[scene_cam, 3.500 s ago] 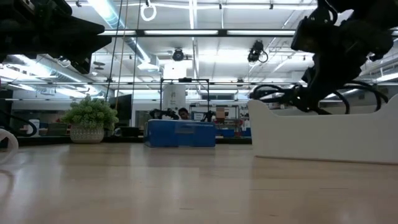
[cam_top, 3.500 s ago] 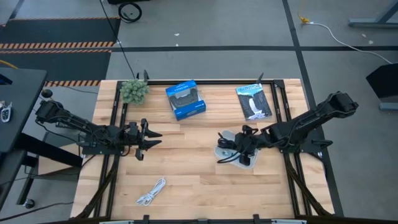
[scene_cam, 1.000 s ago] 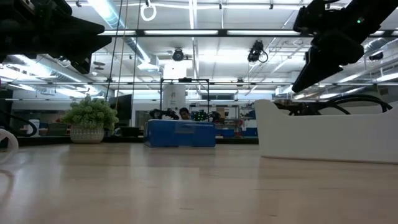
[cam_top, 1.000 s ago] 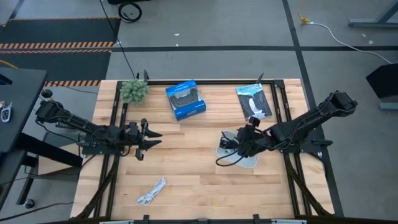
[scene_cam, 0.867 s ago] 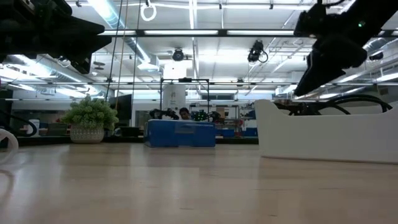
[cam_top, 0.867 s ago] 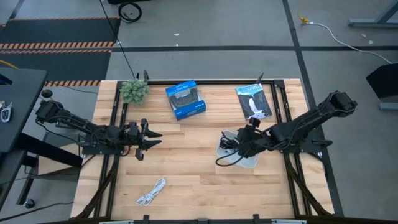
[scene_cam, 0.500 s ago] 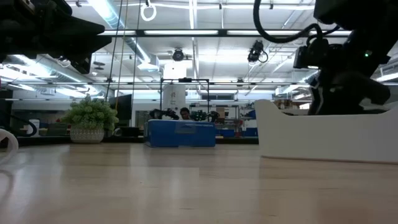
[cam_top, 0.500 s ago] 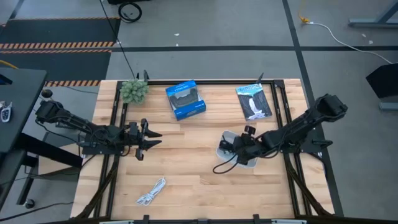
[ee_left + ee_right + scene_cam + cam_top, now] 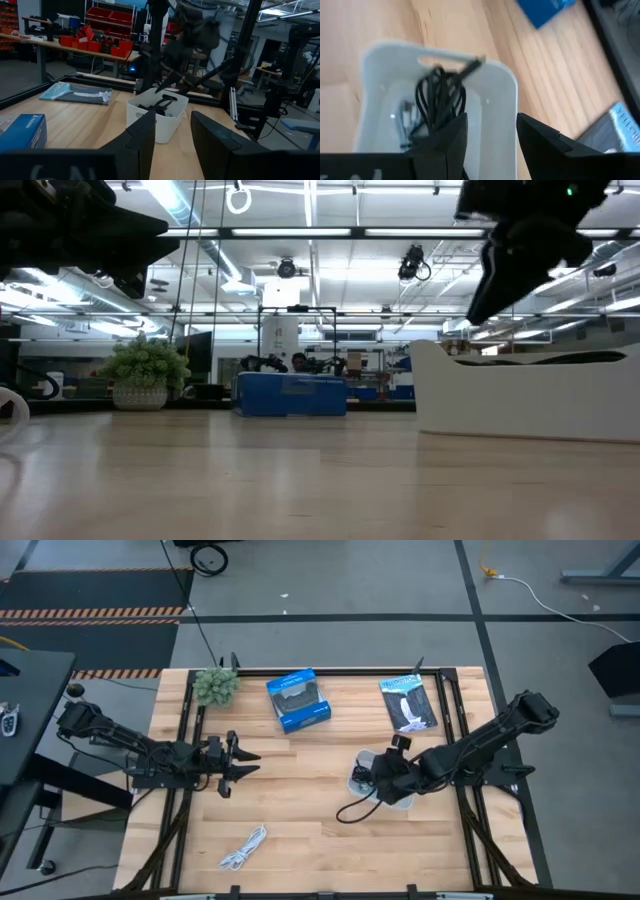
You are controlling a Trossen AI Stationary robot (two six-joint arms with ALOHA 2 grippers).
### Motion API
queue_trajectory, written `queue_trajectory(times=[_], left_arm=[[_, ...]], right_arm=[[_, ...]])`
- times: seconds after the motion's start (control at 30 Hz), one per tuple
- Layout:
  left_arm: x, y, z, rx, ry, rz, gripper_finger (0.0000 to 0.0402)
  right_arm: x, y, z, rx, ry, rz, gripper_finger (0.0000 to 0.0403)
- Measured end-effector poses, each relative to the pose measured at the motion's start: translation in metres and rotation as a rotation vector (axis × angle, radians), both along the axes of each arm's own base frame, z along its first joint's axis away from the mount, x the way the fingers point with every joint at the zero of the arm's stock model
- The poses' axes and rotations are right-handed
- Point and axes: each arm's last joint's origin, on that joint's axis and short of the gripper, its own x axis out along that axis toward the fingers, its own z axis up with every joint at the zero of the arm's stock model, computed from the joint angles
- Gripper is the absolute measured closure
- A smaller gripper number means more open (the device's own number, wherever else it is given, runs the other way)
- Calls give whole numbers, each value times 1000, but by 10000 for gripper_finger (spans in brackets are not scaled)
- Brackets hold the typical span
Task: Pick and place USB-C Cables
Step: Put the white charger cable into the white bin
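Observation:
A white tray [image 9: 357, 780] stands right of the table's middle. In it lies a coiled black cable [image 9: 440, 100], with one end near the left rim and a silvery piece [image 9: 404, 111] beside it. My right gripper [image 9: 490, 145] hangs open and empty just above the tray, and it also shows in the high view [image 9: 388, 780] and the low view [image 9: 520, 250]. A white coiled cable [image 9: 243, 848] lies flat on the wood near the front edge. My left gripper [image 9: 243, 768] waits open at the table's left, its fingers pointing toward the tray [image 9: 157, 112].
A small green plant [image 9: 215, 686], a blue box [image 9: 298, 700] and a dark flat package [image 9: 408, 703] stand along the far edge. Black frame rails run down both sides of the table. Bare wood lies between the two grippers and around the white cable.
My right gripper went down into the tray, then rose above its rim again, ending a little higher than before. The black cable, which stood above the tray's rim, now lies lower in the tray.

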Motion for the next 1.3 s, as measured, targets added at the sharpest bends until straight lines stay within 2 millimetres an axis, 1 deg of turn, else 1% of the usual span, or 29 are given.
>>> queue_trajectory(times=[0.13, 0.23, 0.37, 0.57, 0.77, 0.9, 1.0, 1.13, 1.2, 1.3], left_arm=[[0, 0, 0, 0, 0, 0, 269], [0, 0, 0, 0, 0, -1, 269], [0, 0, 0, 0, 0, 0, 269], [0, 0, 0, 0, 0, 0, 269], [0, 0, 0, 0, 0, 0, 269], [0, 0, 0, 0, 0, 0, 269], [0, 0, 0, 22, 1, 8, 269], [0, 6, 1, 151, 10, 153, 269], [0, 9, 2, 198, 18, 228, 269], [0, 12, 2, 249, 35, 288, 269]], right_arm=[[7, 10, 12, 14, -72, 57, 225], [11, 17, 15, 35, -112, 104, 225], [12, 20, 16, 57, -124, 124, 225], [8, 18, 25, 96, -147, 157, 225], [-1, 20, 49, 106, -256, 235, 225], [0, 23, 67, 58, -365, 354, 225], [7, 23, 82, -14, -471, 439, 225], [15, 21, 97, -145, -576, 528, 225], [17, 18, 101, -193, -595, 545, 225], [20, 13, 102, -228, -585, 548, 225]])
